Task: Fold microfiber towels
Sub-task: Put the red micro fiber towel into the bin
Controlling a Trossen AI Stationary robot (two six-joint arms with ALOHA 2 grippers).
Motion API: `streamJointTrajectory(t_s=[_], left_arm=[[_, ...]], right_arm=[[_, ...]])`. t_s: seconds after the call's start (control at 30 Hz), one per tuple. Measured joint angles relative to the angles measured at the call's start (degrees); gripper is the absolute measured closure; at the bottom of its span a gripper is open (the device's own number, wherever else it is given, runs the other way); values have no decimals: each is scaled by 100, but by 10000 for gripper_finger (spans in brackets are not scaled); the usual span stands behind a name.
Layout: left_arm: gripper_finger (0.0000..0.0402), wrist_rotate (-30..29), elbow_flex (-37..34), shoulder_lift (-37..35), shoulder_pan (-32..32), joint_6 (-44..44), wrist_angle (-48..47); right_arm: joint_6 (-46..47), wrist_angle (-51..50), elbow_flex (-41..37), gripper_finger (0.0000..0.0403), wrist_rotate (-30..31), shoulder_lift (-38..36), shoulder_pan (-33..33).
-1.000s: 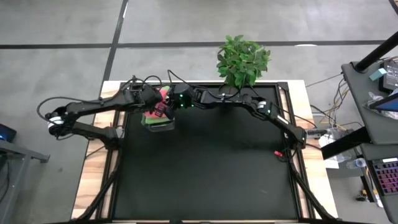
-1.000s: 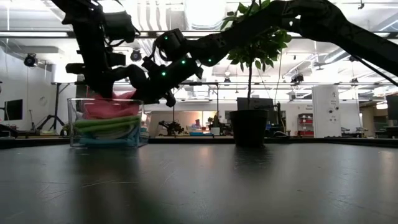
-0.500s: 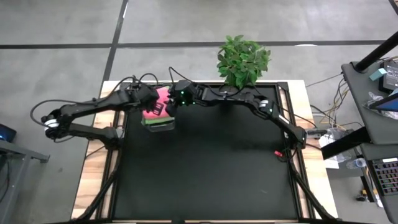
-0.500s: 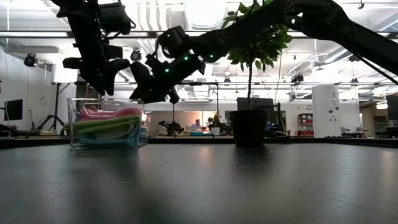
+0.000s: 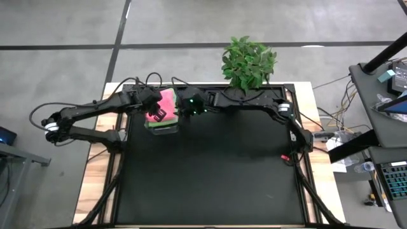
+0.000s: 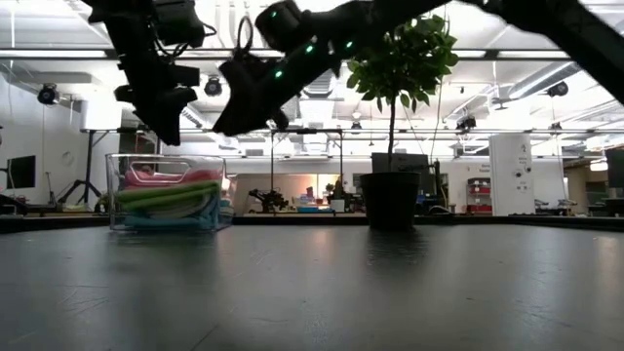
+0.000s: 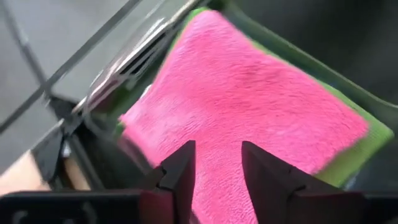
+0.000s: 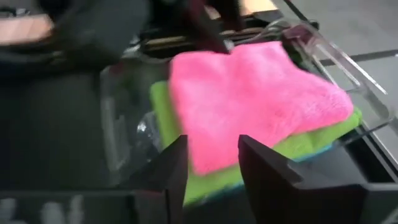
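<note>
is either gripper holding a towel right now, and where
Nothing is held: left gripper and right gripper are open above the folded pink microfiber towel in the clear plastic bin.

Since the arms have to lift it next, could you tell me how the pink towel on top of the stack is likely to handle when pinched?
The pink towel looks plush and soft, so it will probably drape floppily. It lies loose on the green towel, so it should lift off alone, though nap may cling.

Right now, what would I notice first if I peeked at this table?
The bright pink towel, on top of a stack in the clear bin at the table's far left edge. Both pincers, left and right, hover open just above it, beside a leafy potted plant.
</note>
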Motion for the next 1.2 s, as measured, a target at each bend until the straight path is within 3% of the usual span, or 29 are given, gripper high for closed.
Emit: streamJointTrajectory(t_s=[0.3, 0.57, 0.73, 0.97, 1.2], left_arm=[[390, 788, -11, 7, 54, 1473, 932], [401, 1163, -192, 72, 186, 1750, 2149], [401, 1077, -238, 521, 275, 1654, 2810], [401, -281, -243, 1226, 297, 882, 3065], [402, -309, -243, 1523, 323, 529, 2945]], right_arm=[[-544, 394, -2258, 342, 46, -1642, 485], [-1111, 753, -4547, 370, 53, -3268, 839], [-1032, 1166, -5832, 369, 53, -4038, 934], [-524, 2398, -7124, 369, 58, -4868, 964], [-510, 3000, -7617, 369, 60, -5243, 962]])
